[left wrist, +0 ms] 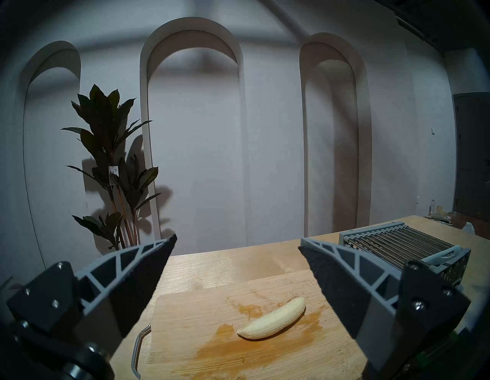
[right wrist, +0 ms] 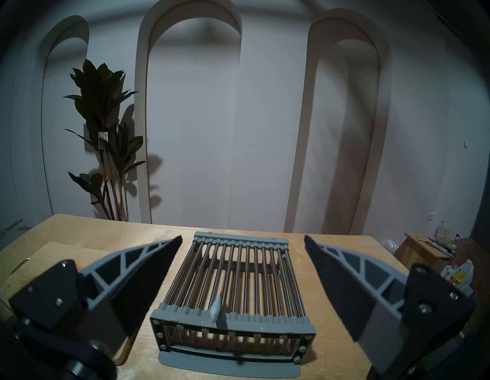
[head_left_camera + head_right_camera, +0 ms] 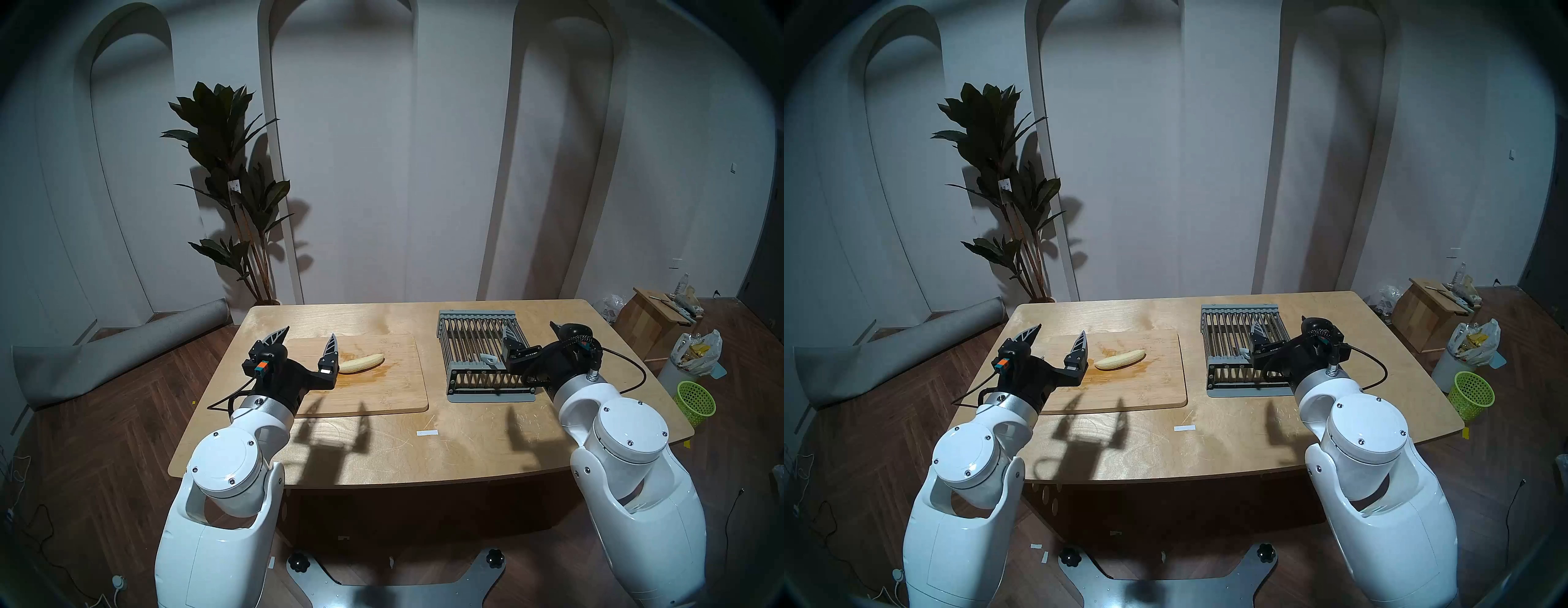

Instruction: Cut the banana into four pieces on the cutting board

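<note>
The whole banana [image 3: 362,364] lay at centre-left on the smeared cutting board [image 3: 394,395], uncut, while the left gripper [image 3: 304,338] and right gripper [image 3: 532,333] hovered released and empty, presumably poised to begin.

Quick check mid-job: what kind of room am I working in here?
Likely a staged test room with a mock kitchen setup, not a real kitchen: a light-wood table carrying a grey slatted dish rack, plain white walls with arched niches, and a rolled grey mat on the floor.
</note>
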